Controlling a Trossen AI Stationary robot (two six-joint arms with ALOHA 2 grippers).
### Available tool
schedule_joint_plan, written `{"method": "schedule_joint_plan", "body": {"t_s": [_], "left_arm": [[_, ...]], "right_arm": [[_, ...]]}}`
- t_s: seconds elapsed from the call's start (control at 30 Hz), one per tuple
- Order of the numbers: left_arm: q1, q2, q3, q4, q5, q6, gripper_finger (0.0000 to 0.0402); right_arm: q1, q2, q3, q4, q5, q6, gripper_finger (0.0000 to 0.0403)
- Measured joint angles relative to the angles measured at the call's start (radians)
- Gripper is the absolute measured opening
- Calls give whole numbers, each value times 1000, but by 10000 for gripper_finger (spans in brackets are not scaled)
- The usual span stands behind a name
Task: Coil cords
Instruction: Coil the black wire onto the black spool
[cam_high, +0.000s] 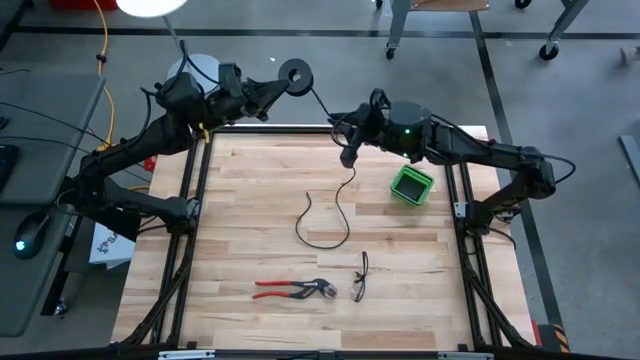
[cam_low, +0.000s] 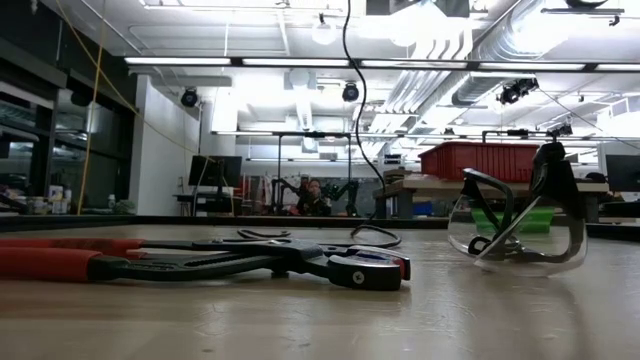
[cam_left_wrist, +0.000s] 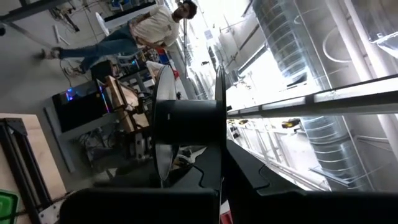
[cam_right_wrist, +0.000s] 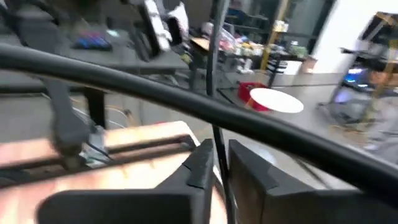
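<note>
A small round black reel (cam_high: 295, 72) with a pale centre is in the air beyond the table's far edge, in my left gripper (cam_high: 272, 88), which is shut on it. In the left wrist view the reel (cam_left_wrist: 186, 121) shows edge-on with two flanges. A thin black cord (cam_high: 322, 105) runs from the reel to my right gripper (cam_high: 348, 152), which is shut on it above the table's far middle. Below that gripper the cord hangs down, and its loose end lies in a loop (cam_high: 322, 228) on the table. The low view shows the hanging cord (cam_low: 352, 110). My left gripper holds the reel at its rim (cam_left_wrist: 220, 163), with one flange running down between the two fingers. The reel is lifted clear, beyond the table's far edge, its flat face up toward the high camera. My right gripper pinches the cord (cam_right_wrist: 217, 149) between its two fingers, which lie across it. The cord runs fairly straight from there up to the reel. Below the fingers it hangs slack, with its end part on the table.
A green bin (cam_high: 411, 185) stands at the right, near my right arm. Red-handled pliers (cam_high: 293, 289) and clear safety glasses (cam_high: 360, 277) lie near the table's front. A person (cam_left_wrist: 143, 31) stands in the room beyond the table.
</note>
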Motion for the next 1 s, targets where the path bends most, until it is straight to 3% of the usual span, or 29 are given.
{"method": "schedule_joint_plan", "body": {"t_s": [0.1,0.5,0.67,1.0], "left_arm": [[0,0,0,1,-7,-7,0],[-61,0,0,5,5,-168,0],[-126,0,0,5,7,-218,0],[-226,-31,1,2,-33,-257,0]], "right_arm": [[31,29,0,105,-59,13,8],[80,210,35,477,-128,13,2],[68,295,147,506,-206,8,2],[54,389,323,446,-212,-71,1]]}}
